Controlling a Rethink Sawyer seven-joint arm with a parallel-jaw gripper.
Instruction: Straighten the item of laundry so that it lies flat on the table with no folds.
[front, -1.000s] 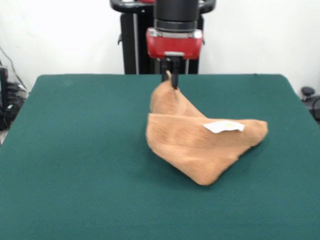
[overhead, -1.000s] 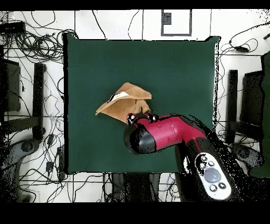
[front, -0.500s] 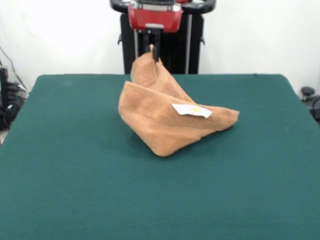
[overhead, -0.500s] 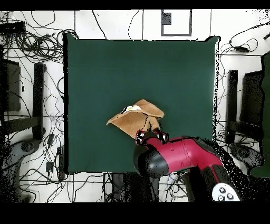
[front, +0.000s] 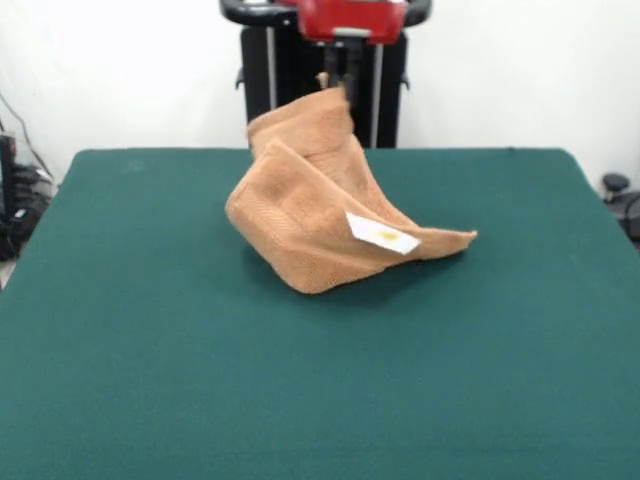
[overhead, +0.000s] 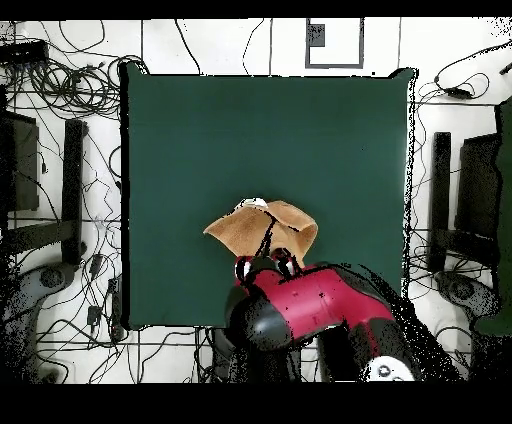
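The tan terry towel (front: 320, 205) is bunched and folded, with one corner lifted high and the rest draped down onto the dark green table (front: 150, 350). Its white care tag (front: 382, 234) faces the front camera. My gripper (front: 340, 82) hangs from the top of the front view and is shut on the towel's raised corner, near the table's far edge. In the overhead view the towel (overhead: 262, 228) lies just above the red arm, and the gripper (overhead: 266, 262) sits at its lower edge.
The black pedestal (front: 275, 85) stands behind the table's far edge. In the overhead view cables (overhead: 60, 70) and equipment surround the table (overhead: 200, 130). The red arm (overhead: 300, 310) reaches over the table's near-robot edge.
The gripper has risen and dragged the towel toward the robot's side of the table. The held corner is higher, and the towel now drapes steeper.
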